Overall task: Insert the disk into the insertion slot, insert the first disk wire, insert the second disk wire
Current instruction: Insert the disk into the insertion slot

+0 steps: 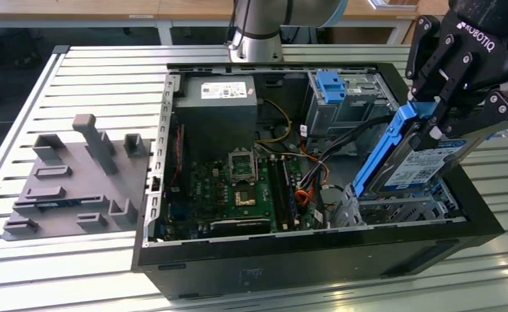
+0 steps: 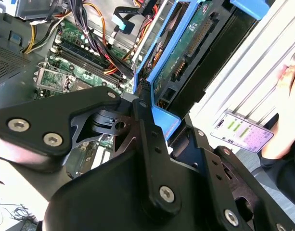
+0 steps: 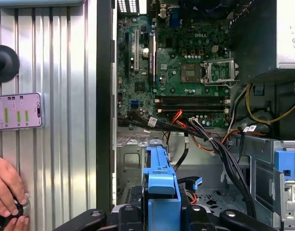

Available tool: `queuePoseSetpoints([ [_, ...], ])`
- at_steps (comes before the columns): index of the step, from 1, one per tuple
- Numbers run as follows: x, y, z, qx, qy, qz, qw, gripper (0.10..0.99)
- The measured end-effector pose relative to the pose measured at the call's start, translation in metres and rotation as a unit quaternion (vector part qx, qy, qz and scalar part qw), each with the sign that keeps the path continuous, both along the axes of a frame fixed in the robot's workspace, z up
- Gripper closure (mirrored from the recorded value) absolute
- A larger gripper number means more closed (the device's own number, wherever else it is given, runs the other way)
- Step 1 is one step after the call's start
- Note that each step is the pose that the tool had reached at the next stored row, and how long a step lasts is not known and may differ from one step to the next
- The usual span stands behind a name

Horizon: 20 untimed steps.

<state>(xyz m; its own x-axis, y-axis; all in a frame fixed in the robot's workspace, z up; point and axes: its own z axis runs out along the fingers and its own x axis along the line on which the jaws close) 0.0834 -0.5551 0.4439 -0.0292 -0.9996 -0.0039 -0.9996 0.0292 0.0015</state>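
Misalignment is your main risk: the hand (image 1: 451, 123) is clamped on the disk (image 1: 414, 162), which hangs tilted with its lower end close over the insertion slot (image 1: 401, 209) inside the computer case (image 1: 323, 260). Judging by that tilt, a corner of it could catch the slot's rim and jam, or twist in the grip. The black cable bundle (image 1: 349, 138) and orange wires (image 1: 304, 195) lie near the slot and might get pinched. A person's hand (image 3: 6, 188) rests on the tabletop (image 3: 56, 57) beside the case.
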Motion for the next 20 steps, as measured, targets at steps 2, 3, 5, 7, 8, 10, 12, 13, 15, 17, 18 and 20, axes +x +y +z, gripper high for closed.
queuePoseSetpoints([
  [2, 0.0000, 0.0001, -0.0007, -0.0001, 0.0000, 0.000, 1.0000, 0.722],
  [3, 0.0000, 0.0001, -0.0011, -0.0001, 0.0000, 0.000, 1.0000, 0.722],
  [5, 0.0000, 0.0001, -0.0022, 0.0000, 0.0000, 0.000, 1.0000, 0.722],
  [7, 0.0001, 0.0001, -0.0033, 0.0001, 0.0000, 0.000, 1.0000, 0.722],
  [8, 0.0001, 0.0001, -0.0039, 0.0002, 0.0000, 0.000, 1.0000, 0.722],
  [10, 0.0001, 0.0001, -0.0050, 0.0004, 0.0000, 0.000, 1.0000, 0.722],
  [12, 0.0001, 0.0001, -0.0061, 0.0008, 0.0000, 0.000, 1.0000, 0.722],
  [13, 0.0001, 0.0001, -0.0067, 0.0011, 0.0000, 0.000, 1.0000, 0.722],
  [15, 0.0001, 0.0001, -0.0078, 0.0019, 0.0000, 0.000, 1.0000, 0.722],
  [17, 0.0001, 0.0001, -0.0088, 0.0031, 0.0000, 0.000, 1.0000, 0.722],
  [18, 0.0001, 0.0001, -0.0093, 0.0037, 0.0000, 0.000, 1.0000, 0.722],
  [20, 0.0001, 0.0001, -0.0106, 0.0048, 0.0000, 0.000, 1.0000, 0.722],
])
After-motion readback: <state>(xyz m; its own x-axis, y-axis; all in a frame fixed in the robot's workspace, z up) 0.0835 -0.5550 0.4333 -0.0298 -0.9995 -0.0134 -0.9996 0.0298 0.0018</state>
